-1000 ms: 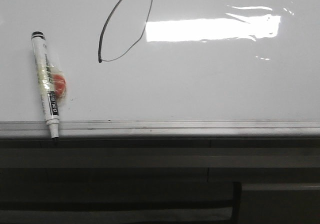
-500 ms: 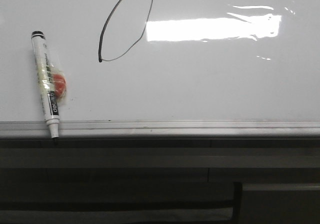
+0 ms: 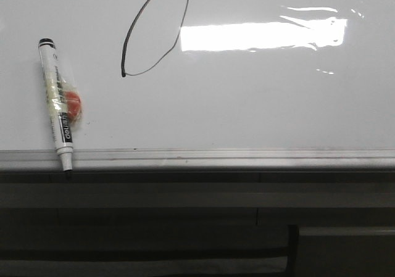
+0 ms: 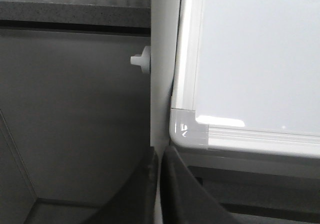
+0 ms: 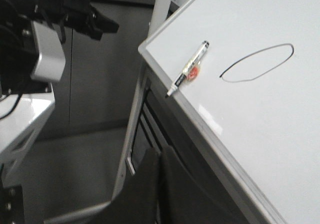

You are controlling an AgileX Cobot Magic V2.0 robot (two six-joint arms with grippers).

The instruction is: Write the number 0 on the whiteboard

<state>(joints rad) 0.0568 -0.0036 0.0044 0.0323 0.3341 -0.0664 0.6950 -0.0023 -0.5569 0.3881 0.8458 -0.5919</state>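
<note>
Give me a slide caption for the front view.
Finished 0 on the whiteboard, with the marker lying uncapped at the lower edge, tip over the frame.

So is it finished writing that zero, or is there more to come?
It looks essentially done. A thin black slanted oval outline stands on the glossy white board with its grey metal frame, the line closed at its lower end. The white marker with the black cap lies on the board, its tip over the frame. Neither arm holds anything; both sets of jaws look closed.
</note>
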